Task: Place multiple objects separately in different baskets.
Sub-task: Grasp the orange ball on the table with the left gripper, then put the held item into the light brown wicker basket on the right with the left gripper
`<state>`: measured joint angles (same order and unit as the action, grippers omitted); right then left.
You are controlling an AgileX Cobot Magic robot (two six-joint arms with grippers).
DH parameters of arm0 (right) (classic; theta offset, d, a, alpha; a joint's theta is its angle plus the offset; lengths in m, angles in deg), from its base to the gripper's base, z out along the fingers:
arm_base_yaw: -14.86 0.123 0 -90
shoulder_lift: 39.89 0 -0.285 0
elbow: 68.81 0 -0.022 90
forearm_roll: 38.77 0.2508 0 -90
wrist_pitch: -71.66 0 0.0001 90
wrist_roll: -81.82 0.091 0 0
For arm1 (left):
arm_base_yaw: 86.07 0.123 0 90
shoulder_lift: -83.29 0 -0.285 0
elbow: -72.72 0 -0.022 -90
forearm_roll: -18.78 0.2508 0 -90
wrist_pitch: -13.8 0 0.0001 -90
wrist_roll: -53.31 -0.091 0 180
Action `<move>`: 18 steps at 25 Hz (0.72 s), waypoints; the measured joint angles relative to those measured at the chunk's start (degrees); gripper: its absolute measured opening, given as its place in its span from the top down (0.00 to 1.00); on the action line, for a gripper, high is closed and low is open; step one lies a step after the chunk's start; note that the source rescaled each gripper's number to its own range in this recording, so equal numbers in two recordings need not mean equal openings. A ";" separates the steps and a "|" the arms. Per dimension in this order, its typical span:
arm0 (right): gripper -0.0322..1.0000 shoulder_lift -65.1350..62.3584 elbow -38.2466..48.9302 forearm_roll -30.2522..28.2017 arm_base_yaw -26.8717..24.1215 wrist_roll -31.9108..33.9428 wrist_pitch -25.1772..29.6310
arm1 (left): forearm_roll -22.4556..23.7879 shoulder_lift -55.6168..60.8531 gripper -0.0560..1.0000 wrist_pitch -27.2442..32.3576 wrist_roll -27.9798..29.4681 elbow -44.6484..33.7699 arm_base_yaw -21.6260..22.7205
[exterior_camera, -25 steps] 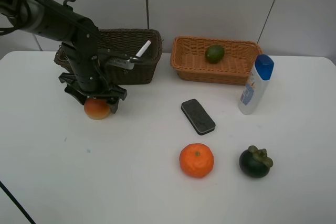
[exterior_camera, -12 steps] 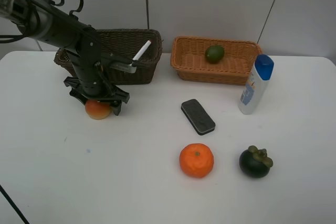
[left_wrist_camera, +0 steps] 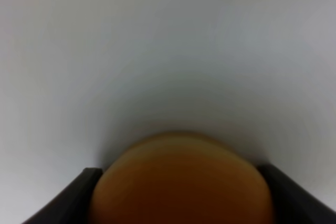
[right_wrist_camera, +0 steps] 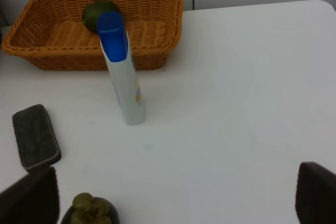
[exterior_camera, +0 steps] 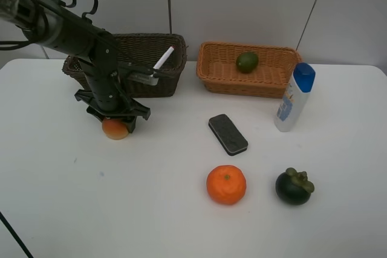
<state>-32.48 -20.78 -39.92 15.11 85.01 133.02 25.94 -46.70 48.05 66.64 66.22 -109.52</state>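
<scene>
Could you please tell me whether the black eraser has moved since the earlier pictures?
No. The black eraser lies just as before, same spot and angle, between the tan basket and the orange fruit.

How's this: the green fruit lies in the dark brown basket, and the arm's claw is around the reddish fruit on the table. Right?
Not quite. The green fruit lies in the light orange-tan basket, not the dark brown basket; the exterior high view shows it. The rest holds: the left gripper is around the red-orange fruit on the table.
</scene>
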 joint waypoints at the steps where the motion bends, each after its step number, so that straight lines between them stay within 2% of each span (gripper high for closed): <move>1: 0.00 0.00 0.00 0.00 0.00 0.00 0.00 | 0.06 0.00 0.34 0.86 0.00 0.00 0.00; 8: 0.00 0.00 0.00 0.00 0.00 0.00 0.00 | -0.41 0.57 0.34 7.18 -1.16 1.74 0.06; 10: 0.00 0.00 0.00 0.00 0.00 0.00 0.00 | -2.71 2.65 0.34 7.85 -2.40 3.64 0.06; 12: 0.00 0.00 0.00 0.00 0.00 0.00 0.00 | -7.16 4.93 0.34 8.52 -3.96 7.12 0.06; 15: 0.00 0.00 0.00 0.00 0.00 0.00 0.00 | -13.70 6.12 0.34 8.34 -5.79 14.64 -0.17; 18: 0.00 0.00 0.00 0.00 0.00 0.00 0.00 | -17.75 4.51 0.34 6.27 -7.20 22.82 -1.09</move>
<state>-32.48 -20.78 -39.92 15.11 85.01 133.02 8.19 -42.19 54.32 59.44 89.05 -110.61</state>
